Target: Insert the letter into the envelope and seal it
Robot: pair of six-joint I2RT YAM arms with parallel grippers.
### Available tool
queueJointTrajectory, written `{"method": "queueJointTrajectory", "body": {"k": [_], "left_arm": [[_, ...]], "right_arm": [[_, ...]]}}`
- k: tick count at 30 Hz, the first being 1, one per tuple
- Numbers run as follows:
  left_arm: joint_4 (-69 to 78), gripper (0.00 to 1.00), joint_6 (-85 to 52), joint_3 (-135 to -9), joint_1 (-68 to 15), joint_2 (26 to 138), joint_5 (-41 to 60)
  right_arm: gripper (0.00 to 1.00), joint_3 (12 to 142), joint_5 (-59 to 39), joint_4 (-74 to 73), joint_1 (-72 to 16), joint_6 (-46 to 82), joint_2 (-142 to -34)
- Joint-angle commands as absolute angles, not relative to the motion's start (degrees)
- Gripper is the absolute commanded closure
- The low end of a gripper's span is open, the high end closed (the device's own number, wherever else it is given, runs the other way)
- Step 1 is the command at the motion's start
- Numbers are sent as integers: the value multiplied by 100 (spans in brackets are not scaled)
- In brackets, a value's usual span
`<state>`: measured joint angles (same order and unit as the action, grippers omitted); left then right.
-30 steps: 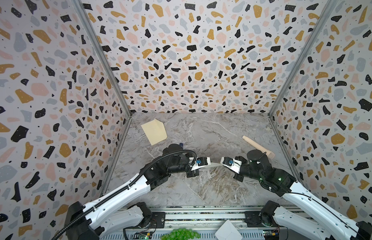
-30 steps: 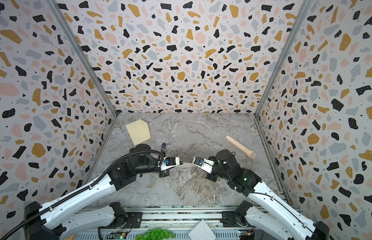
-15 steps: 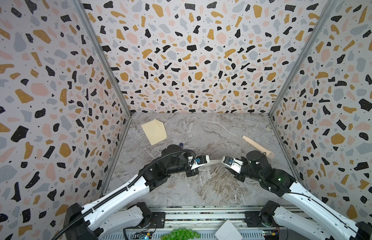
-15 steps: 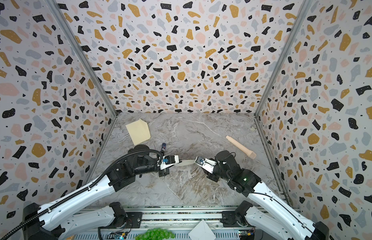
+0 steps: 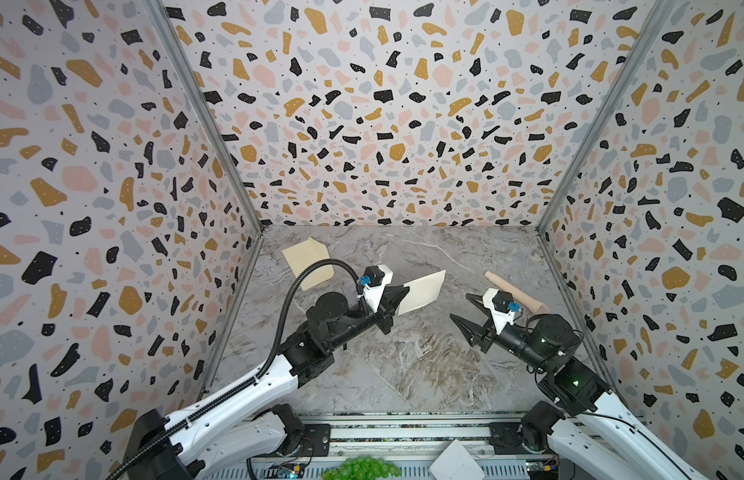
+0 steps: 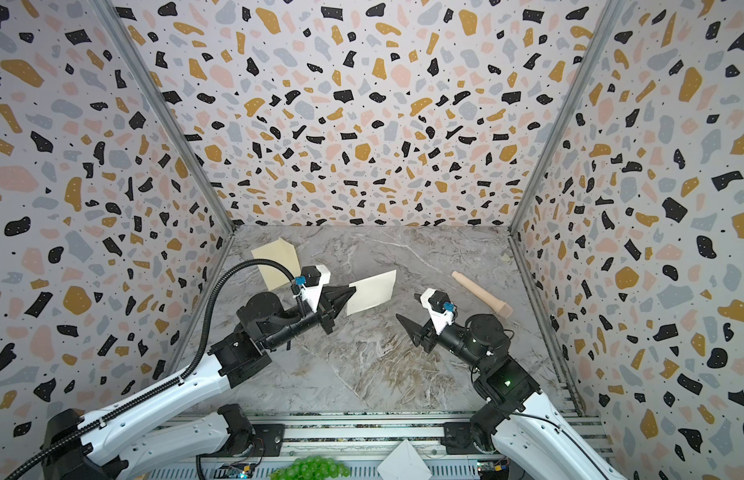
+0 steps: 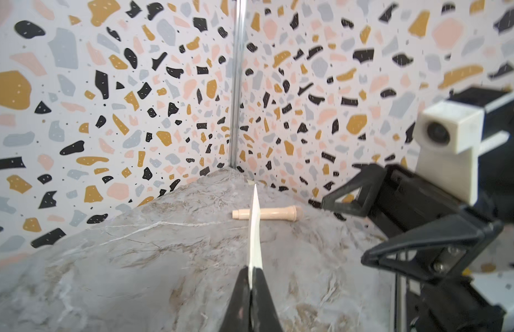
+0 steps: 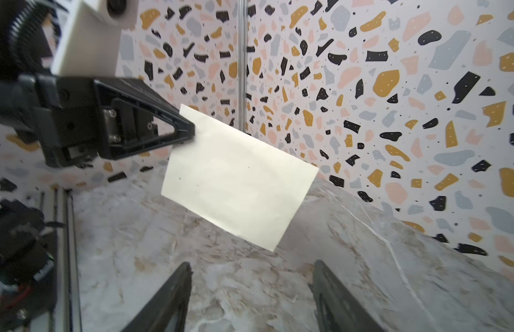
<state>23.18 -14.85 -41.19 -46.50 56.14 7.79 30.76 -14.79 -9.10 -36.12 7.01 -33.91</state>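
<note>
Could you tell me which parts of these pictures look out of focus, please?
Left wrist view: the right gripper looks soft, the wooden peg crisp. Right wrist view: the letter is sharp, the left gripper hazier toward its base. Both top views: sharp, evenly lit.

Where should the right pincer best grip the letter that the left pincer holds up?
Probably the free short edge of the letter, opposite the left pincer, approached from the right arm's side. The sheet hangs clear of the table, so the open right pincer can straddle that edge.
</note>
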Motion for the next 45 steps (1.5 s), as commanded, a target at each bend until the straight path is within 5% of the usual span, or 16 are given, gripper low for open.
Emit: {"method": "queueJointTrajectory", "body": {"k": [1,8,26,42,45], "left_arm": [[3962,100,-3465,-3873,-4597,5594,296],[5190,100,-5543,-3372,-4594,5823,-70],[6455,100,-6902,-2885,-4597,6319,-55],[6093,100,-6722,-2997,-4485,6128,225],[6062,100,-6680,-3006,-4469,6097,263]], "right_arm": [[28,2800,-1265,-2663,-3599,3063,-3478],[27,1654,-334,-5108,-3819,5639,-3786],[27,1682,393,-7250,-4535,6460,-5543],[41,2635,-625,-7176,-4409,6019,-6252],[53,2737,-870,-7312,-4318,6094,-6451]]}}
